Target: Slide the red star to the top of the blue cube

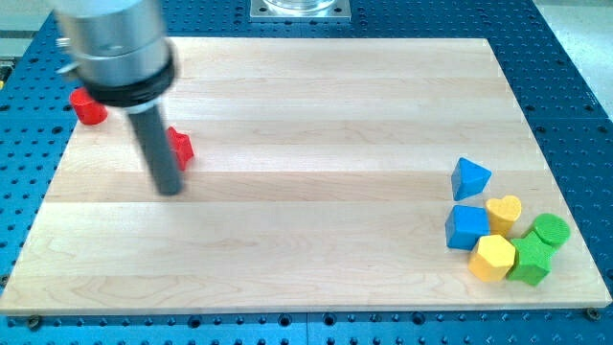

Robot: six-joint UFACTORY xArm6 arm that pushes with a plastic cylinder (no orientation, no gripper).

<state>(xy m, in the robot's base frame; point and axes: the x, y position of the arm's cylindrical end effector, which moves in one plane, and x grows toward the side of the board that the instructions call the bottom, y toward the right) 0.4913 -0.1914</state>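
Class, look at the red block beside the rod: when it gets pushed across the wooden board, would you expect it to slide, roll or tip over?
It will probably slide: the red star sits low and flat on the smooth board. Rolling seems unlikely, since its outline looks notched. It may spin, because my tip touches only one edge, on its left.

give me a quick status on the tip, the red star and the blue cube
My tip at view's left, hard against a partly hidden red block, likely the red star. Blue cube far right; blue triangular block sits just above it, near the target spot.
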